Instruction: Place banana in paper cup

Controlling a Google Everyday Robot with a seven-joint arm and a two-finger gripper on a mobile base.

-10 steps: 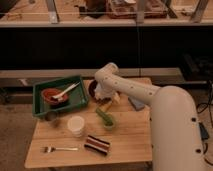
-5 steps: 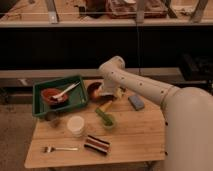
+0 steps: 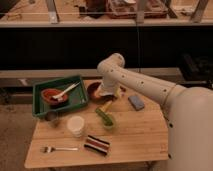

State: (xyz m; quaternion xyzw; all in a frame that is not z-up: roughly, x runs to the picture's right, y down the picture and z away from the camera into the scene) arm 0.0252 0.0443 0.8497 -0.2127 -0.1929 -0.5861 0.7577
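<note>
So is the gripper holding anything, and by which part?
Cannot tell: the gripper is raised over the brown bowl, and any hold is hidden.

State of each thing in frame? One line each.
hand: raised over brown bowl, at the banana
banana: on table, partly hidden by hand, not in paper cup
paper cup: upright, no banana inside
green bowl: upright, green utensil in it
red bowl: upright in tray, white spoon in it
fork: lying flat
</note>
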